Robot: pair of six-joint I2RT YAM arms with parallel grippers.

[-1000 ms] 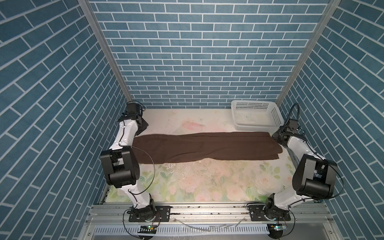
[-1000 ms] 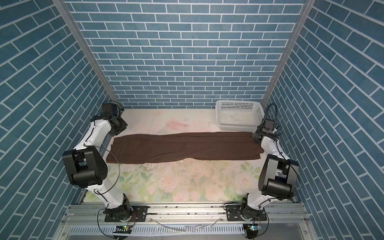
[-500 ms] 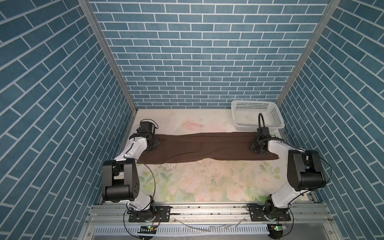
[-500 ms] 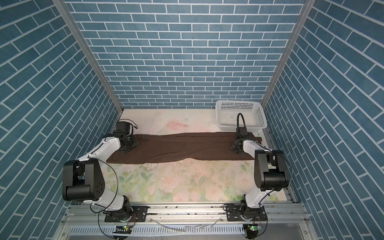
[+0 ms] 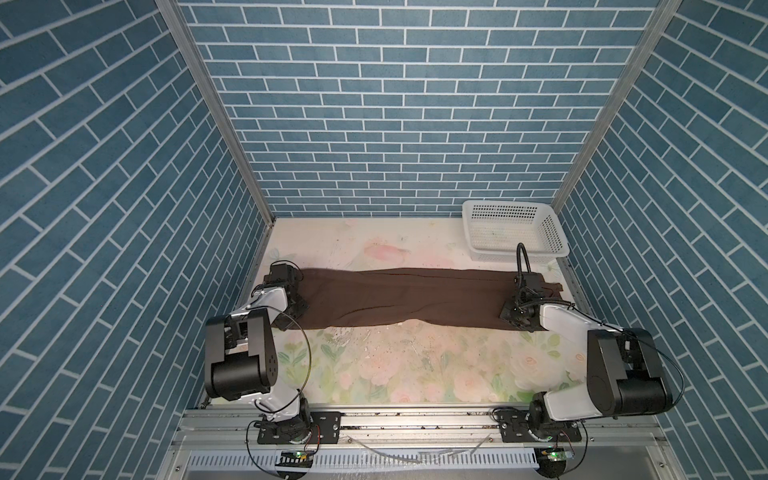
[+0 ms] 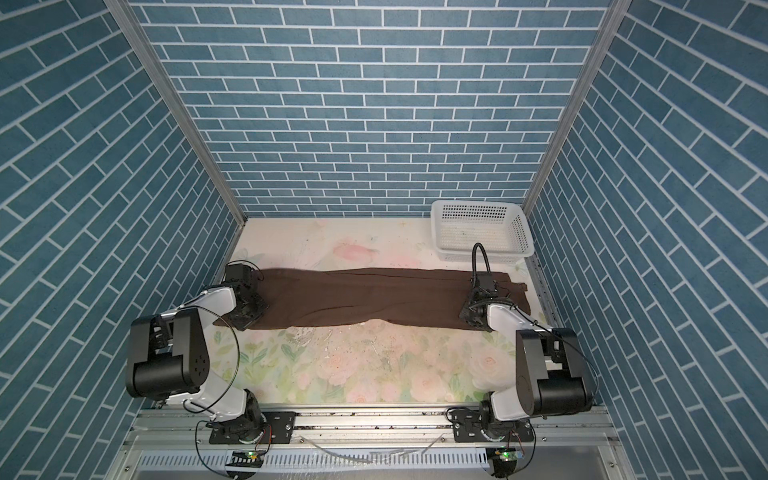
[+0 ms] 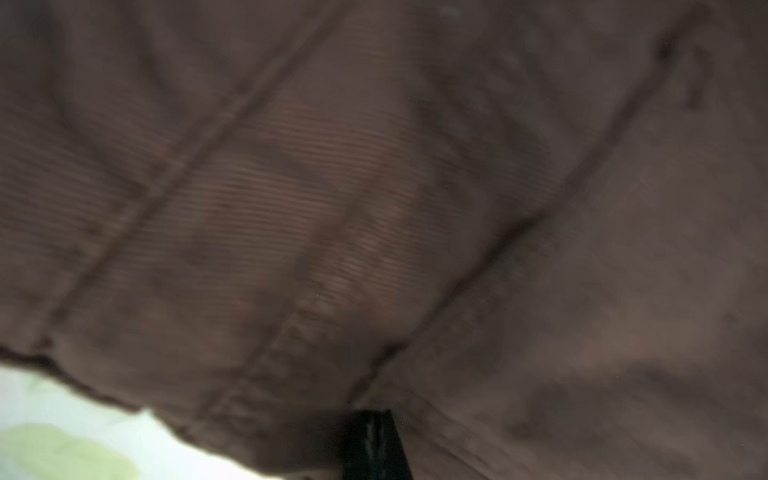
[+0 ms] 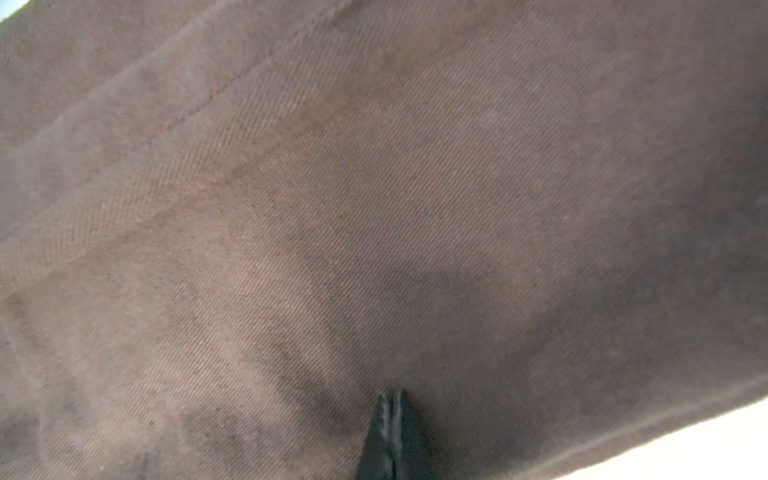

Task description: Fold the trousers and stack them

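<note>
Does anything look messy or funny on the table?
A little. The trousers lie stretched out, but their near edge is wavy, not straight. Just in front of them, the flowery table cover looks scuffed and speckled.

left wrist view shows the trousers [image 7: 374,199] blurred.

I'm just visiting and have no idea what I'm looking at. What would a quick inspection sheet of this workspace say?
Surface: floral-print table, scuffed and speckled near the middle.
Job's things: brown trousers, stretched flat left to right.
Clutter: white basket at the far right corner.
Grippers: left gripper and right gripper both shut, tips down on the trousers' ends; whether cloth is pinched cannot be told.
Cables: black cable loops above the right wrist; thin cable arcs beside the left arm.
Surroundings: blue brick-pattern walls on three sides; metal rail in front.
</note>
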